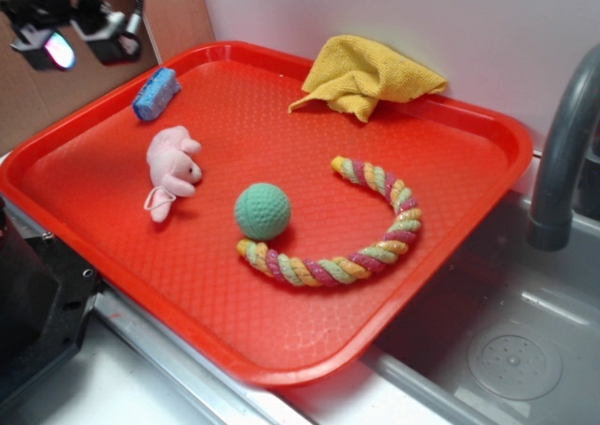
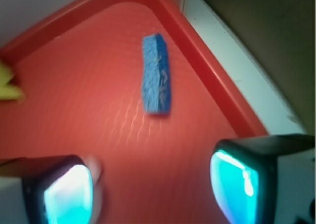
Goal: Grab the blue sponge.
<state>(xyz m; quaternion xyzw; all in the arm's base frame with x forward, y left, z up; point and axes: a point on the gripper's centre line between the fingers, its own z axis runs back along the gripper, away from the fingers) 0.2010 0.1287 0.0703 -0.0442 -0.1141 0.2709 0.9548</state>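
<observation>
Jaws stand wide apart and empty on your gripper (image 2: pixel 153 189), which hangs above the red tray (image 1: pixel 487 134) near its far left corner; in the wrist view you see bare tray floor between the two lit fingertips (image 2: pixel 234 184). Ahead of them lies the blue sponge (image 2: pixel 157 73), flat on the tray and apart from the gripper, just inside the tray's rim at that corner. Toward the tray's middle from the sponge you have the pink plush toy (image 1: pixel 173 167), then the green ball (image 1: pixel 262 210) with the striped rope ring (image 1: pixel 375 247) curling around it. At the tray's far rim sits a crumpled yellow cloth (image 1: pixel 361 73).
</observation>
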